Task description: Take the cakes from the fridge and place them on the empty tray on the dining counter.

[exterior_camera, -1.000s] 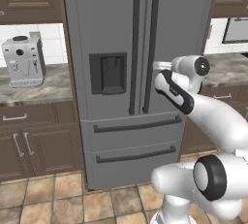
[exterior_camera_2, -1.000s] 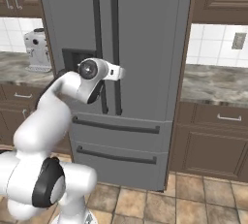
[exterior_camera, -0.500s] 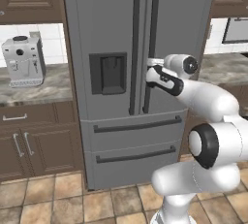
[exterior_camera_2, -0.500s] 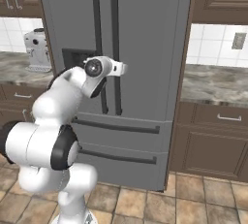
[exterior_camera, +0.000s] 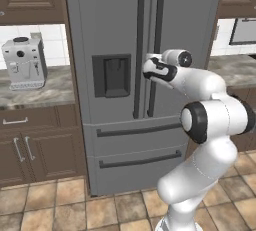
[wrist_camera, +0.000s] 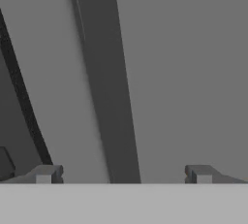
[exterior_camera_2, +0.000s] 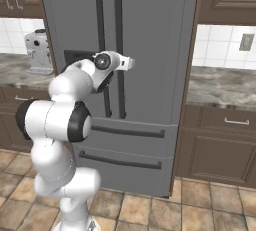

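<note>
While the claw is held spread wide, its two dark fingertips are seen on either side of a long dark handle, which runs up between them without being touched. Nothing is gripped. From the left base view the claw is found right at the fridge front, level with the dark dispenser recess and just beside the right-hand handle — whether it touches the door cannot be told. Both doors are closed, so the cakes are hidden. Two drawers with dark bar handles are set below the doors. A grey coffee machine is stood on the marbled counter to the left, above dark wooden cabinets. Beige tiles are laid on the floor.
</note>
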Controlling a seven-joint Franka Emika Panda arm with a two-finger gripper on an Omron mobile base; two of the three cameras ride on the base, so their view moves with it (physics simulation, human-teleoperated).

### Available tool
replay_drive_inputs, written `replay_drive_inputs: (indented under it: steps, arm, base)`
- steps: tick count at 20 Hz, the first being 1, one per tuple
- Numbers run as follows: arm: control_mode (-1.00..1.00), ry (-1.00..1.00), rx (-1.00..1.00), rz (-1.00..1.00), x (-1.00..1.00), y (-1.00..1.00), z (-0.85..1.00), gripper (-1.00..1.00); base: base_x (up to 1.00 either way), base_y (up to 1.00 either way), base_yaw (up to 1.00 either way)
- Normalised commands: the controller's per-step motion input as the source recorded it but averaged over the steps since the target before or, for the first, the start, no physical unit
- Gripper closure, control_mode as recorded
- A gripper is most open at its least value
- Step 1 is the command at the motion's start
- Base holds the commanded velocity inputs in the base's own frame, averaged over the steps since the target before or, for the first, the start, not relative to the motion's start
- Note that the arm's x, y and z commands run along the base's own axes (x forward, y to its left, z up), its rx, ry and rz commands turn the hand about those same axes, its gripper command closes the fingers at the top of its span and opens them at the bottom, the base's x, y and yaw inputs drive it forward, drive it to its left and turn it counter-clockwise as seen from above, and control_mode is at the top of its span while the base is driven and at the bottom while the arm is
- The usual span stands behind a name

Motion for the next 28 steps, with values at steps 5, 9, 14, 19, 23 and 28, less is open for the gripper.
replay_drive_inputs:
  steps: [5,9,14,19,23,28]
  arm:
    - [-1.0,-0.02,0.0,0.0,0.58,-0.27,0.0,-1.0]
    - [-1.0,-0.01,0.0,0.0,0.61,-0.23,0.0,-1.0]
    - [-1.0,-0.07,0.0,0.0,0.59,-0.13,0.0,-1.0]
    - [-1.0,-0.06,0.0,0.0,0.64,-0.08,0.0,-1.0]
    - [-1.0,0.01,0.0,0.0,0.65,-0.02,0.0,1.0]
    - [-1.0,0.02,0.0,-0.01,0.2,-0.03,0.09,1.0]
  base:
    - [0.0,0.0,0.0]
    - [0.0,0.0,0.0]
    - [0.0,0.0,0.0]
    - [0.0,0.0,0.0]
    - [0.0,0.0,0.0]
    - [0.0,0.0,0.0]
